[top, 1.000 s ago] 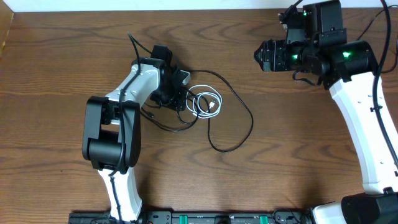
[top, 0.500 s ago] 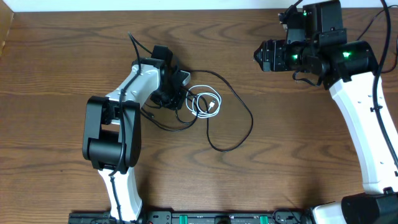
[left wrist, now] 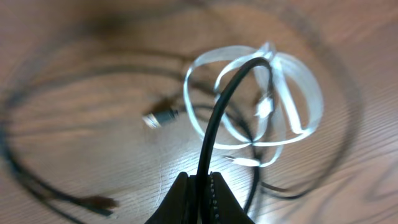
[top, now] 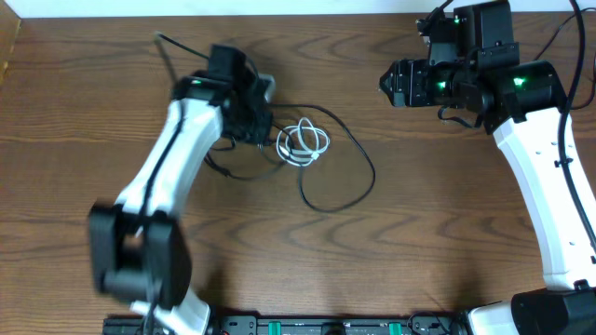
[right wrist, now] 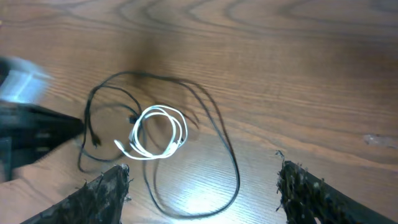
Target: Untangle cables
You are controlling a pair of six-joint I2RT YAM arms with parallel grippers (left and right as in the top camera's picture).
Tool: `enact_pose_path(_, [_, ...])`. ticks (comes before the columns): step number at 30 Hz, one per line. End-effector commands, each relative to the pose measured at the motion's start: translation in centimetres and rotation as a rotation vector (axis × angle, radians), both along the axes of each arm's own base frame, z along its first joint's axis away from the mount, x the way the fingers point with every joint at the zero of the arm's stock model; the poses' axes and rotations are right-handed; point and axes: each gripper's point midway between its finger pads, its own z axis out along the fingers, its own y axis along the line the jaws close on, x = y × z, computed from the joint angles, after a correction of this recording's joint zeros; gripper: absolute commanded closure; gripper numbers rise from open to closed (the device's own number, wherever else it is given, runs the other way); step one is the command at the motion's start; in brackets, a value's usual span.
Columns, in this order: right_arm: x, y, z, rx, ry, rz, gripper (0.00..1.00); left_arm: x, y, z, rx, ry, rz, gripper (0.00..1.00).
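Near the upper middle of the overhead frame, the left gripper (left wrist: 200, 186) is pinching the black cable (left wrist: 219, 112) between fully closed fingers (only its wrist view is showing that grip; from above, its body is hiding the fingertips). The white cable (top: 304, 144) is lying coiled on the table (top: 447, 242) just right of it, within the black cable's wide loop. At upper right, the right gripper (right wrist: 202, 174) is hovering wide open, holding nothing.

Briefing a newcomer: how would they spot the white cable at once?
On the wooden table, look just right of the left gripper. The white cable lies there in a small coil, the only bright thing among the black cable's wide dark loops.
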Motion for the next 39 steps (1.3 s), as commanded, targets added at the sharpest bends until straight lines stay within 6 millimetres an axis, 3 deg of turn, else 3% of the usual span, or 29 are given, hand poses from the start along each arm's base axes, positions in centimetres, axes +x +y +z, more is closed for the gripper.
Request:
enact_pose_path(1, [-0.2, 1.5, 0.3, 0.044, -0.007, 0.063, 0.25, -0.2, 0.2, 6.1, -0.066, -0.122, 0.101, 0.93])
enact_pose_path(6, [-0.6, 4.4, 1.8, 0.131, -0.048, 0.161, 0.25, -1.3, 0.4, 12.3, -0.151, -0.271, 0.174, 0.93])
enact_pose_path(10, [-1.1, 6.8, 2.6, 0.164, -0.079, 0.229, 0.24, -2.0, 0.5, 15.7, -0.205, -0.357, 0.209, 0.93])
enact_pose_path(13, [-1.9, 8.2, 2.6, 0.165, -0.078, 0.267, 0.25, -2.0, 0.5, 16.9, -0.24, -0.386, 0.241, 0.93])
enact_pose_path(15, [-2.8, 9.5, 2.4, 0.141, -0.084, 0.313, 0.25, -1.6, 0.4, 17.4, -0.271, -0.397, 0.271, 0.93])
enact_pose_path(21, [-3.2, 9.3, 0.8, 0.052, -0.059, 0.306, 0.26, -0.8, 0.8, 18.3, -0.336, -0.398, 0.358, 0.93])
enact_pose_path(25, [-3.2, 9.5, -1.5, 0.0, -0.031, 0.373, 0.26, -0.5, 1.6, 18.4, -0.379, -0.375, 0.439, 0.93])
enact_pose_path(33, [-3.7, 12.0, -6.5, -0.015, -0.008, 0.676, 0.24, -0.6, 1.7, 18.3, -0.402, -0.353, 0.468, 0.93])
enact_pose_path(39, [-4.4, 13.6, -8.5, 0.006, -0.083, 0.918, 0.18, -0.8, 1.7, 18.0, -0.397, -0.339, 0.47, 0.92])
